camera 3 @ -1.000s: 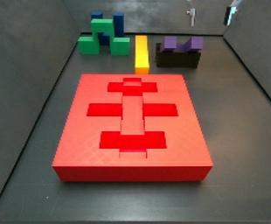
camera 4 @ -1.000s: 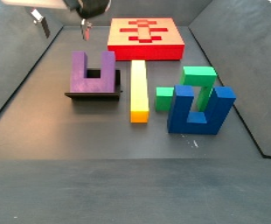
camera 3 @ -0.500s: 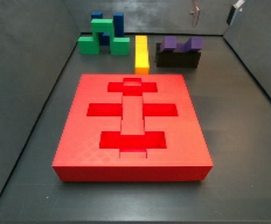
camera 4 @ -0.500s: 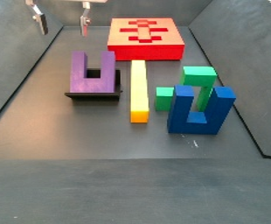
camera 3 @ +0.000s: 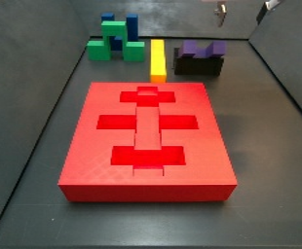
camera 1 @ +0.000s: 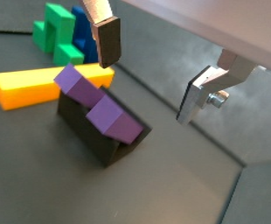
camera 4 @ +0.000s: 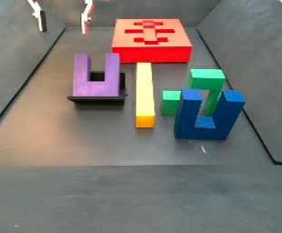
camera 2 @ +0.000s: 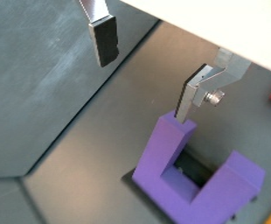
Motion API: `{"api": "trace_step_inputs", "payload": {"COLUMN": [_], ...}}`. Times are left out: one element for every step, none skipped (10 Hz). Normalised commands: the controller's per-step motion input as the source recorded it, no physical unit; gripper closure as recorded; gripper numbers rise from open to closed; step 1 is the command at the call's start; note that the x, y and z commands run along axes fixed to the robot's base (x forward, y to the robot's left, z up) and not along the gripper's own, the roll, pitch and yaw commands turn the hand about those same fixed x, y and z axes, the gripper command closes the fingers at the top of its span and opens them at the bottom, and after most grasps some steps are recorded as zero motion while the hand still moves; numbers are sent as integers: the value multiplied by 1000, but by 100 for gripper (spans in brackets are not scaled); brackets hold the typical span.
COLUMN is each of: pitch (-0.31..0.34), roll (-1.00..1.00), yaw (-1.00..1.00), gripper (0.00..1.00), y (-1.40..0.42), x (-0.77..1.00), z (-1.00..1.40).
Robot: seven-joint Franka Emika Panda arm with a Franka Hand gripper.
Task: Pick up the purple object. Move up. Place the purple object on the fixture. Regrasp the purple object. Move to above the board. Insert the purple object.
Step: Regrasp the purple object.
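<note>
the fingers stand wide apart with nothing between them, touching nothing; the gripper hangs high above the far left of the bench in a side view, well clear of everything. below it the purple object sits on the fixture, prongs up, just left of the yellow bar. the green block and blue block stand to the right, the board at the far end. the step in hand looks like the regrasp: it probably calls for a straight descent over the purple object, fingers kept spread until they straddle it, then a square, centred squeeze so it doesn't twist off the fixture.
</note>
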Motion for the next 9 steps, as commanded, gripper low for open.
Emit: {"api": "trace_step_inputs", "payload": {"pitch": [191,149,120,120,163,174,86,0,0], "roll": [1000,1000,1000,1000,1000,977,323,11,0], "yaw": [177,211,197,194,200,171,97,43,0], "gripper": [0,0,0,0,0,0,0,0,0], "y": [-49,-80,-71,-40,-17,-43,-31,0,3], "x": [0,0,63,60,86,94,0,0,0], "z": [23,-43,-100,-69,-69,-240,-277,-300,-469]}}
